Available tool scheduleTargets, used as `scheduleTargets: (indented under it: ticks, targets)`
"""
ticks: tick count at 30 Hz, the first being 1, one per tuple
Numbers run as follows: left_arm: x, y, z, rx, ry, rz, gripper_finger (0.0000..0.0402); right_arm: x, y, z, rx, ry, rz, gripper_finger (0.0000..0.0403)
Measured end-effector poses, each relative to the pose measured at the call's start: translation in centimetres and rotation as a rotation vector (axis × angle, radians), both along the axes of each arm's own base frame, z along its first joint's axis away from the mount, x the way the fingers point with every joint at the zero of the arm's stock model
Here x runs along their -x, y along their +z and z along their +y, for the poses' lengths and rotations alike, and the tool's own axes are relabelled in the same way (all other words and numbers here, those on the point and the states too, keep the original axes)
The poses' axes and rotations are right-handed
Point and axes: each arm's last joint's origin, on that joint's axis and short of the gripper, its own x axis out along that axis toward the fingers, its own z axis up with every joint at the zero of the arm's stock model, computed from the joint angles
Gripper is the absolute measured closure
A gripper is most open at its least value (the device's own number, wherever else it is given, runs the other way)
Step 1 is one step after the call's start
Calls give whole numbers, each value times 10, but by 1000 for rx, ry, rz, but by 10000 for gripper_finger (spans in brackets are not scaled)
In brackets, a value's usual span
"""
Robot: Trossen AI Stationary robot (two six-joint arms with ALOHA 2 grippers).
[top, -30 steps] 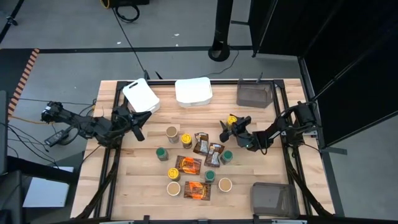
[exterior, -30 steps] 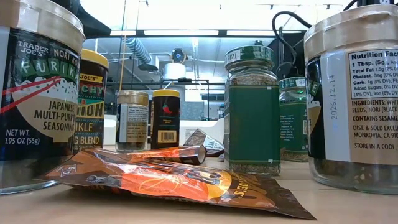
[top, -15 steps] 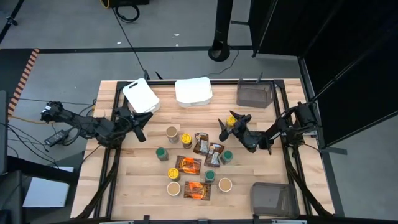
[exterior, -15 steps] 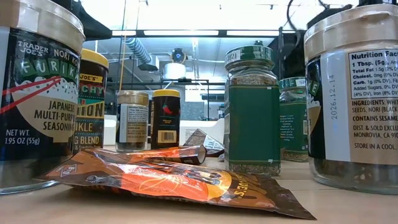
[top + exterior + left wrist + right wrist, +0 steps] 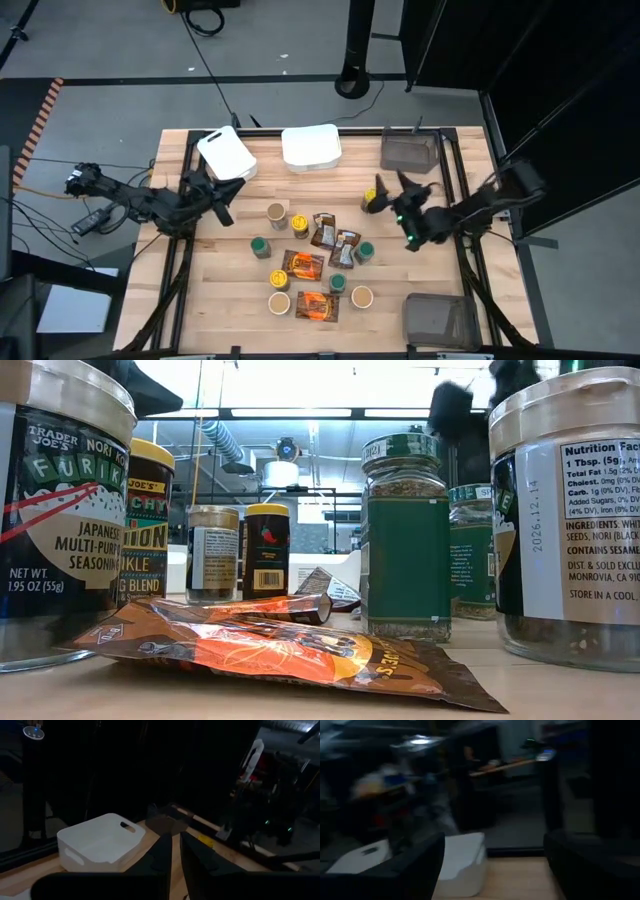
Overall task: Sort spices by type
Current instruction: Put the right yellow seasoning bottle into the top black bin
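The spices sit clustered mid-worktop, below the white tub. One yellow-lidded jar stands apart toward the grey bin, beside my right tool, fingers spread wide. I'd centre over that lid before closing. Left tool waits near the other tub, fingers nearly together.

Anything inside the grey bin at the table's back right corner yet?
From the high view, the grey bin shows only its own dark floor; no jar or packet is visible inside. The right gripper is just in front of it.
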Motion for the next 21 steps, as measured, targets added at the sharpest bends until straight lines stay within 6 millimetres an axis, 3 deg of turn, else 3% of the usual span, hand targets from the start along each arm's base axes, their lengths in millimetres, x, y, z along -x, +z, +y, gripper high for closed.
scheduleTargets:
  ticks: [2,6,11,16,21]
  targets:
    - [0,2,0,9,0,-21,361,1,31,6,28,9,101,64]
    - [0,5,0,22,1,-54,361,4,113,7,75,15,235,74]
    - [0,8,0,35,0,-87,361,32,202,-6,31,3,110,93]
    - [1,11,0,42,1,-116,361,69,257,-15,-22,27,-41,112]
    - [1,11,0,40,1,-114,361,92,290,-8,-35,129,-59,127]
